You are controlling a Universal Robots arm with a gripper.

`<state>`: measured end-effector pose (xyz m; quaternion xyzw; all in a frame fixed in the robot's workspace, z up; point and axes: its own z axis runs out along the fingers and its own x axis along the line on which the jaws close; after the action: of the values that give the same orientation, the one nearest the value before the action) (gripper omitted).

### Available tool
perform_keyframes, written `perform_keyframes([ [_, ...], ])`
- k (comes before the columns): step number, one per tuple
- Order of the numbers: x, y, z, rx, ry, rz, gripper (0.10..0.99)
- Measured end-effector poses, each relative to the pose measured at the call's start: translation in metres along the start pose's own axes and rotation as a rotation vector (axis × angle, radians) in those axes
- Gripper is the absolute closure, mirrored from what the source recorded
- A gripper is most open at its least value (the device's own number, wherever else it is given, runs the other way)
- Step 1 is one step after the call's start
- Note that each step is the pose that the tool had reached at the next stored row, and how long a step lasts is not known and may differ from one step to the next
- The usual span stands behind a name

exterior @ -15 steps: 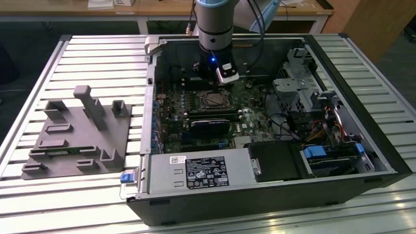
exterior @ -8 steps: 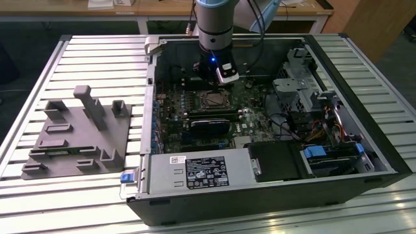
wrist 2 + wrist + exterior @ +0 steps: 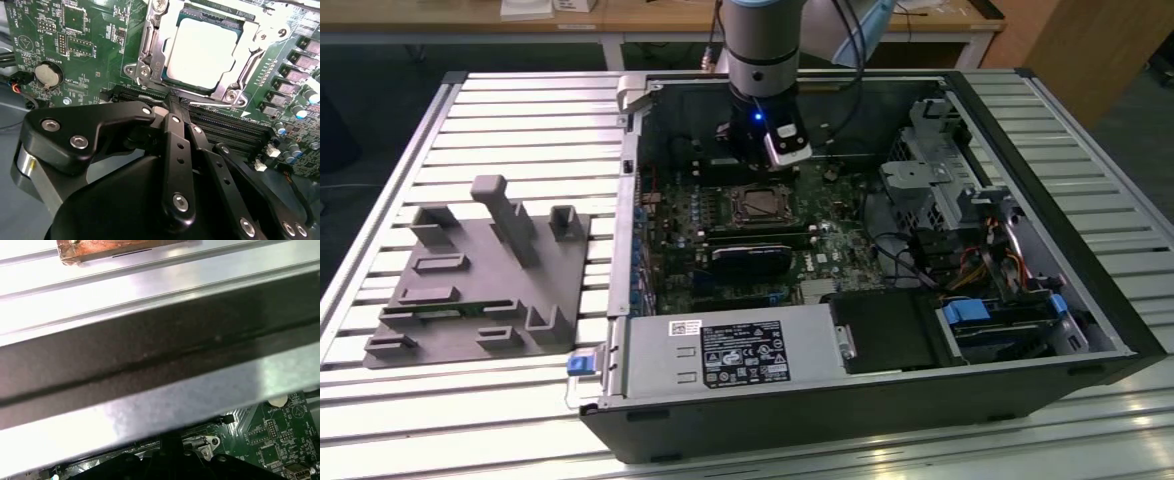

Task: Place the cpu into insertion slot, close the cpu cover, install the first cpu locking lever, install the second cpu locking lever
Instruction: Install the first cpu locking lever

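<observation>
we see the arm (image 3: 761, 45) reaching down into the open computer case (image 3: 1067, 300), its gripper (image 3: 172, 102) hanging just above the motherboard (image 3: 720, 250) beside the insertion slot (image 3: 757, 205); in the second wrist view the black fingers (image 3: 176, 150) are drawn together to a narrow point with nothing between them, so we read the pincer as closed and empty; its tip hovers at the near edge of the insertion slot, over the long black memory slots (image 3: 225, 131) that run alongside it; the cpu (image 3: 200, 52) already sits in the insertion slot, its dull silver top showing through the window of the cpu cover (image 3: 150, 47), which lies flat around it; whether the locking levers are latched we cannot tell; a round coin battery (image 3: 48, 74) sits on the green board well apart from the insertion slot; in the exterior view a silver labelled power supply (image 3: 744, 352) lies at the near end of the case, far from the insertion slot, and a grey fixture (image 3: 480, 275) rests on the slatted table (image 3: 520, 110) outside the case, toward the exterior view's left.
</observation>
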<state>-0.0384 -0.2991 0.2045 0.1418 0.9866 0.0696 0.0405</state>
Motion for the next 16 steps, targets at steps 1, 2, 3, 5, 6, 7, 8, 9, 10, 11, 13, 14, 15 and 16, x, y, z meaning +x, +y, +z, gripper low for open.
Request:
perform_keyframes([
  [1,0.0,0.0,0.0,0.0,-0.0007,0.0,0.98],
  [2,0.0,-0.0002,-0.0001,-0.001,-0.0041,0.0,0.98],
  [3,0.0004,-0.0004,0.0,-0.005,-0.0116,-0.002,0.98],
  [5,0.002,-0.001,0.0002,-0.012,-0.0311,-0.004,0.98],
  [6,0.0034,-0.0014,0.0002,-0.016,-0.0397,-0.005,0.98],
  [7,0.0054,-0.002,0.0001,-0.018,-0.0468,-0.006,0.98],
  [8,0.0078,-0.0027,0.0,-0.02,-0.0531,-0.007,0.98],
  [9,0.0099,-0.0033,0.0,-0.022,-0.058,-0.007,0.98],
  [10,0.0114,-0.0038,0.0001,-0.024,-0.0617,-0.008,0.98],
  [11,0.0121,-0.004,0.0003,-0.025,-0.0646,-0.008,0.98],
  [13,0.0127,-0.0042,0.0009,-0.026,-0.0691,-0.009,0.98],
  [14,0.0129,-0.0041,0.0011,-0.027,-0.071,-0.009,0.98],
  [15,0.0132,-0.0039,0.0014,-0.027,-0.0727,-0.009,0.98],
  [16,0.0134,-0.0036,0.0016,-0.028,-0.0742,-0.01,0.98],
])
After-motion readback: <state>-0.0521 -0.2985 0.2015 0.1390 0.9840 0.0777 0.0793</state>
